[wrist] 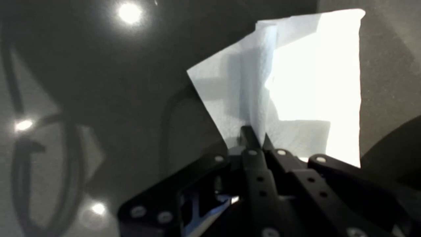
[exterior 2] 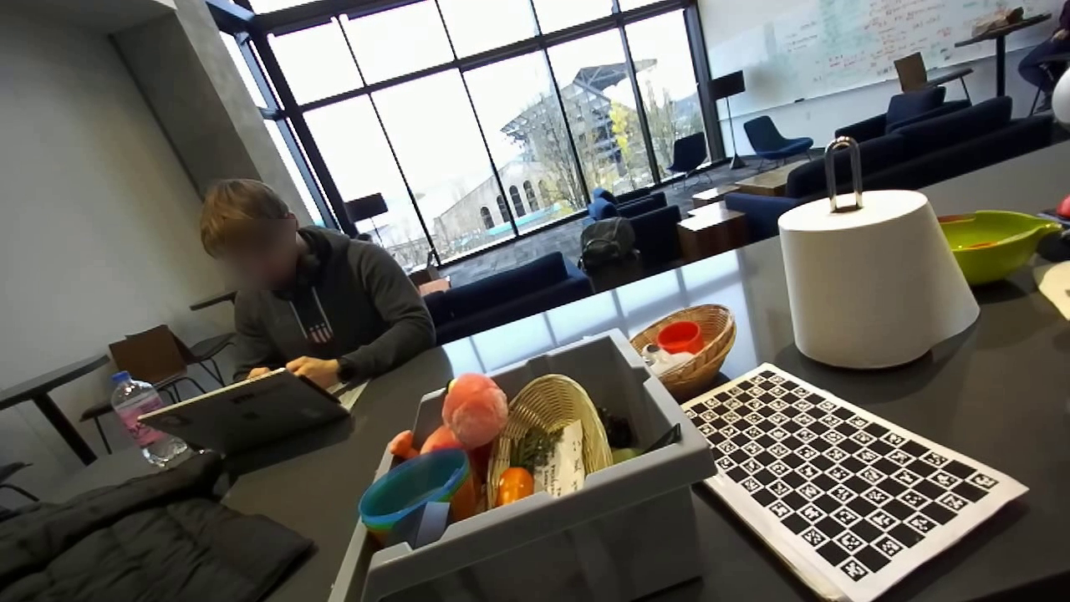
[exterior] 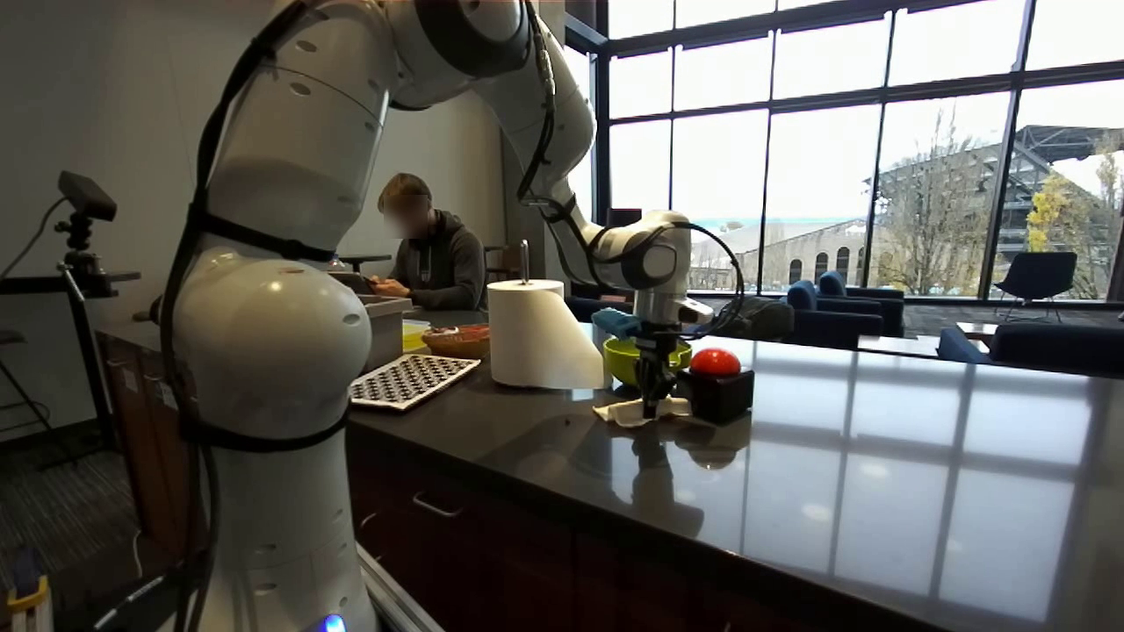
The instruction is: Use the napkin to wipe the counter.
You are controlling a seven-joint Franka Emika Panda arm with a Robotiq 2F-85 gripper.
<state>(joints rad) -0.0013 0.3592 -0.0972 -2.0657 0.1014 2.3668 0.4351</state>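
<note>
The napkin (exterior: 625,412) is thin, white and folded, lying on the dark glossy counter (exterior: 544,456). In the wrist view the napkin (wrist: 306,72) spreads out ahead of the fingers, with a raised fold running into them. My gripper (exterior: 651,405) points down at the counter. In the wrist view the gripper (wrist: 258,140) has its fingertips pinched on that fold. The part of the napkin between and under the fingers is hidden. In an exterior view only an edge of the napkin (exterior 2: 1057,286) shows at the right border, and the gripper is out of that picture.
A black box with a red button (exterior: 716,362) stands close beside the gripper. A green bowl (exterior: 622,360) is just behind it. A white lamp-like object (exterior: 531,338), a checkered board (exterior: 414,381), a wicker basket (exterior 2: 710,351) and a grey bin (exterior 2: 543,535) stand further along the counter.
</note>
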